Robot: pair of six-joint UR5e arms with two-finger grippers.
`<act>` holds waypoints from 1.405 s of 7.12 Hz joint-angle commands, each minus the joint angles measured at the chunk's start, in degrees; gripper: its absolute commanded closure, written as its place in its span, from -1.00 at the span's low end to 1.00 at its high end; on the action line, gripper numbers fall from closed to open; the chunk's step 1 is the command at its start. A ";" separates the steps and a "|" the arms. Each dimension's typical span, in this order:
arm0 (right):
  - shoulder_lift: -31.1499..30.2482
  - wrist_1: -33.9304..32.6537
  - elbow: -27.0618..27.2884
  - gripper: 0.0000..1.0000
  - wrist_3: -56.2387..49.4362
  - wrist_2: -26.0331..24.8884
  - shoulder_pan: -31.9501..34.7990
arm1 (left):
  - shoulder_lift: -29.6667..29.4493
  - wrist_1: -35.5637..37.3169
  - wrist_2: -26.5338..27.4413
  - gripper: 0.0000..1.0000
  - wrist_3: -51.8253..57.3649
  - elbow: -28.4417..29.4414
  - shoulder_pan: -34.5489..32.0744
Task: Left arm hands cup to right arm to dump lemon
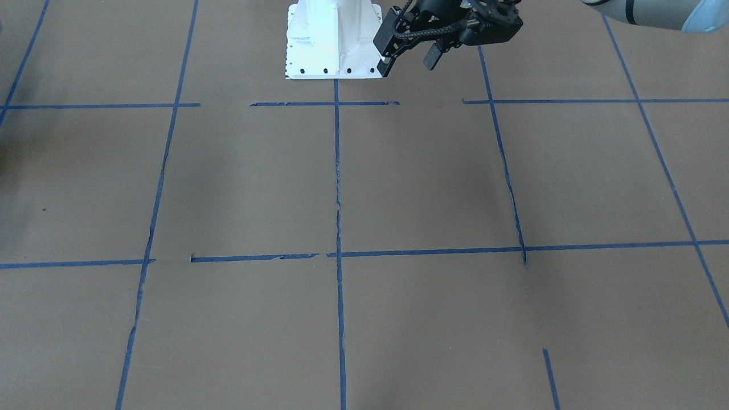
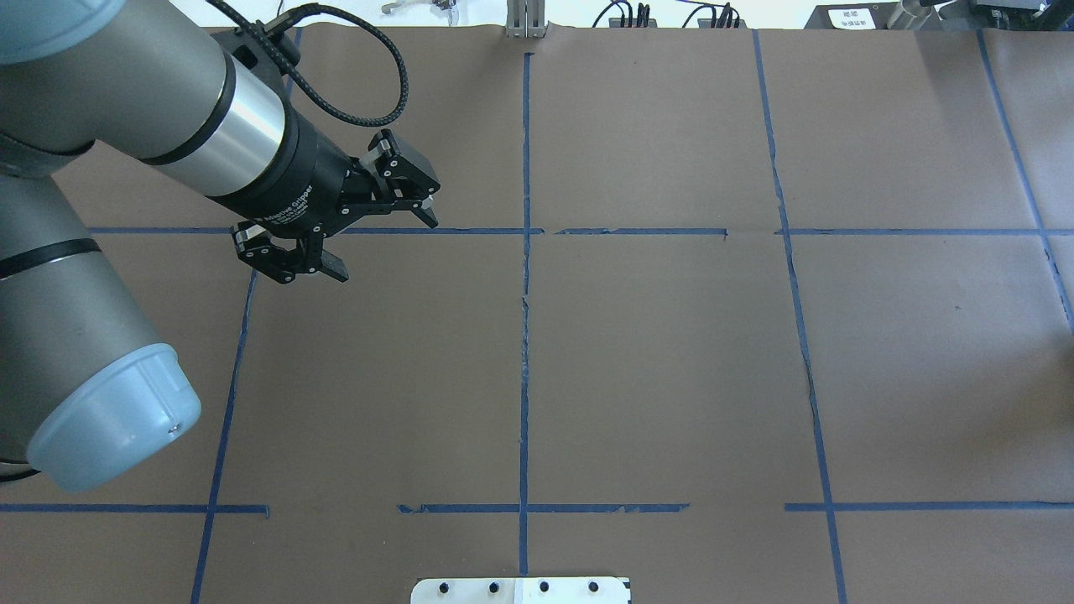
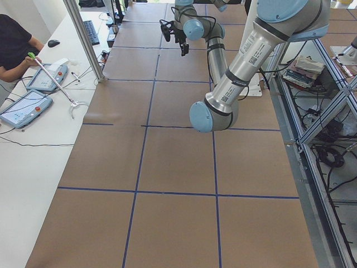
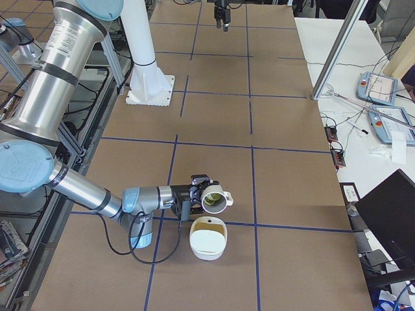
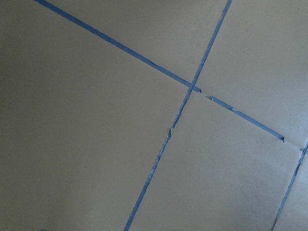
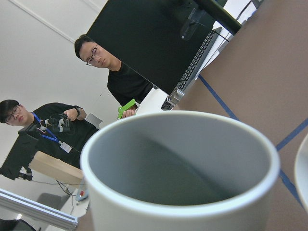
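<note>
In the exterior right view the near right arm's gripper (image 4: pixel 196 196) is at the cup (image 4: pixel 219 202), which lies tipped on its side just above the table with its mouth over a white bowl (image 4: pixel 207 245). I cannot tell from that view whether the fingers are shut. A yellow-green lump, the lemon (image 4: pixel 211 195), shows dimly in the cup's mouth. In the right wrist view the cup's (image 6: pixel 173 211) grey inside shows in the lower middle of the frame and no lemon shows. My left gripper (image 2: pixel 386 247) is open and empty above the table's left half; it also shows in the front-facing view (image 1: pixel 409 64).
The robot's white base (image 1: pixel 333 40) stands at the table's edge. Blue tape lines cross the brown table (image 2: pixel 671 361). Two operators (image 6: pixel 115 72) sit beyond a keyboard and monitor. Tablets (image 3: pixel 25 106) lie on the side desk.
</note>
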 commanded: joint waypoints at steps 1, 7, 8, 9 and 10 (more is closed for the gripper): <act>2.16 5.63 -3.19 0.79 18.55 3.52 5.48 | 0.35 0.00 0.08 -1.00 0.48 -0.09 0.16; 5.16 9.87 -3.80 0.73 63.85 4.49 10.86 | -0.18 0.08 0.26 -1.00 0.39 -0.52 0.25; 5.07 9.96 -3.80 0.69 71.92 4.49 12.25 | -0.09 0.08 0.26 -1.00 0.39 -0.53 0.25; 4.81 9.96 -3.80 0.68 77.56 5.62 13.39 | -0.18 0.00 0.26 -1.00 0.47 -0.53 0.25; 4.72 9.96 -3.98 0.66 79.88 6.93 14.19 | -0.01 0.08 0.26 -1.00 0.39 -0.53 0.25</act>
